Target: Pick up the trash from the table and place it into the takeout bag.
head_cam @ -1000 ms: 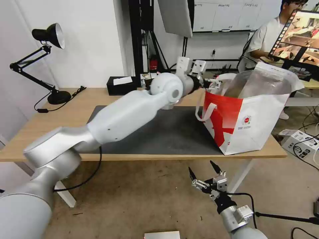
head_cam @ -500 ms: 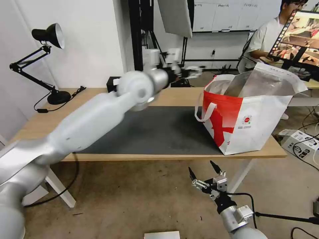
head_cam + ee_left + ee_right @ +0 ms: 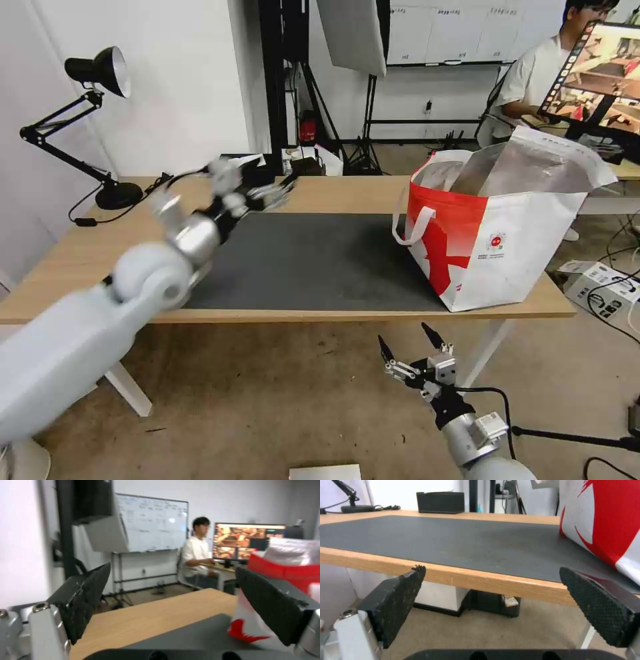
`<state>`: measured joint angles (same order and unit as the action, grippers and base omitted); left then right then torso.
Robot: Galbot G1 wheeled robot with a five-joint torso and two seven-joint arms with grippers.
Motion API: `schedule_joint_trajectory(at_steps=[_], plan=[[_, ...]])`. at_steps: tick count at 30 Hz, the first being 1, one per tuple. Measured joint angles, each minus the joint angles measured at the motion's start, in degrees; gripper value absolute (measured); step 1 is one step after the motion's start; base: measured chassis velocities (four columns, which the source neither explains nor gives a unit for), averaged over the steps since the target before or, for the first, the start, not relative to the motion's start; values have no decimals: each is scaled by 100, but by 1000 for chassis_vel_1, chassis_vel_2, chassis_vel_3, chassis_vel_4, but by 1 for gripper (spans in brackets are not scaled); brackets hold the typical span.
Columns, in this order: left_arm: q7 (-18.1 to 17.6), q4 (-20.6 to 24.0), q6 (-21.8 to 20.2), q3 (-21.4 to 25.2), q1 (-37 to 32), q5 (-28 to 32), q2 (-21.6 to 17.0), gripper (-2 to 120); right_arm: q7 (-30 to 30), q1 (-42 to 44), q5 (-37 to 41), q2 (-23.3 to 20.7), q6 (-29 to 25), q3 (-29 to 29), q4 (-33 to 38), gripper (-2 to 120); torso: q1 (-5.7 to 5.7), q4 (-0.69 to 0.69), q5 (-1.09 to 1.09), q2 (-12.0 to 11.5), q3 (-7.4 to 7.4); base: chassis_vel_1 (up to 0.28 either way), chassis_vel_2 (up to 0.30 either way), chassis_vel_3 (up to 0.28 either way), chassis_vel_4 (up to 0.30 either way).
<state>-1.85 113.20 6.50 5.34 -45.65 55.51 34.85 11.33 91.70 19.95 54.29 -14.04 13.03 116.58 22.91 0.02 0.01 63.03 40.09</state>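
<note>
Left gripper (image 3: 270,193) blurred; takeout bag (image 3: 507,260) interior hidden.

**A robot test room in an office or lab**

This looks like a work room where people test robots. The walls are plain white and the floor is bare and brown. A long wooden table (image 3: 347,193) on white legs stands in the middle, with a dark grey mat (image 3: 320,260) on top. A black desk lamp (image 3: 93,73) sits at the far left of the table. Behind the table, a big whiteboard (image 3: 467,30) hangs on the far wall, near black stands and poles. At the far right a person sits at a desk by a large screen (image 3: 603,67). Loose cables and a white power box (image 3: 600,283) lie on the floor at the right.
</note>
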Motion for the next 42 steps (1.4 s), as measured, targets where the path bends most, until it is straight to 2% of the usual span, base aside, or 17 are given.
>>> schedule_joint_trajectory(at_steps=[3, 8, 11, 13, 17, 19, 20, 23, 24, 27, 28, 31, 35, 42], plan=[[1, -286, 876, 102, -461, -796, 197, 100, -1, 0, 0, 0, 0, 0, 0, 100, 0, -1, -4, 0, 0, 0, 0, 0, 0], [-38, -444, 1210, 146, -673, -1249, 434, 100, 0, 0, 0, 0, 0, 0, 0, 100, 1, -6, -1, -1, 1, 0, 0, 0, 0], [-197, -417, 1419, 408, -1160, -1516, 612, 100, 0, 0, 0, 0, 0, 0, 0, 100, 1, -3, -1, -1, 1, 0, 0, 0, 0], [-204, -411, 1436, 449, -1213, -1541, 629, 100, 0, 0, 0, 0, 0, 0, 0, 100, 1, -3, -1, -1, 1, 0, 0, 0, 0], [-230, -377, 1582, 974, -1867, -1711, 801, 100, 0, 0, 0, 0, 0, 0, 0, 100, 1, -2, -2, -1, 1, 0, 0, 0, 0], [-222, -328, 1707, 1598, -2651, -1883, 1056, 100, 0, 0, 0, 0, 0, 0, -1, 100, 1, -3, -1, -1, 1, 0, 0, 0, 0], [-222, -328, 1707, 1598, -2651, -1883, 1056, 100, 0, 0, 0, 0, 0, 0, -1, 100, 1, -3, -1, -1, 1, 0, 0, 0, 0], [-222, -240, 1755, 2049, -3347, -2129, 1377, 100, 0, 0, 0, 0, 0, 0, -1, 100, 0, -2, -1, 0, 0, 0, 0, 0, 0], [-222, -240, 1755, 2049, -3347, -2129, 1377, 100, 0, 0, 0, 0, 0, 0, -1, 100, 0, -2, -1, 0, 0, 0, 0, 0, 0], [-223, -144, 1795, 2463, -4011, -2377, 1742, 100, 0, 0, 0, 0, 0, 1, -1, 100, 1, -2, -1, -1, 1, 0, 0, 0, 0], [-223, -144, 1795, 2463, -4011, -2377, 1742, 100, 0, 0, 0, 0, 0, 1, -1, 100, 1, -2, -1, -1, 1, 0, 0, 0, 0], [-192, -29, 1808, 2816, -4627, -2499, 2020, 100, 0, 0, 0, 0, 0, 0, -1, 100, 0, -2, 0, 0, 0, 0, 0, 0, 0], [-137, 32, 1863, 3033, -5122, -2573, 2270, 100, 0, 0, 0, 0, 0, 0, -1, 100, 0, -1, -1, -1, 1, 0, 0, 0, 0], [-27, 150, 1990, 3225, -5726, -2689, 2615, 100, 0, 0, 0, 0, 0, 1, -1, 100, 0, -2, -1, 0, 0, 0, 0, 0, 0]])
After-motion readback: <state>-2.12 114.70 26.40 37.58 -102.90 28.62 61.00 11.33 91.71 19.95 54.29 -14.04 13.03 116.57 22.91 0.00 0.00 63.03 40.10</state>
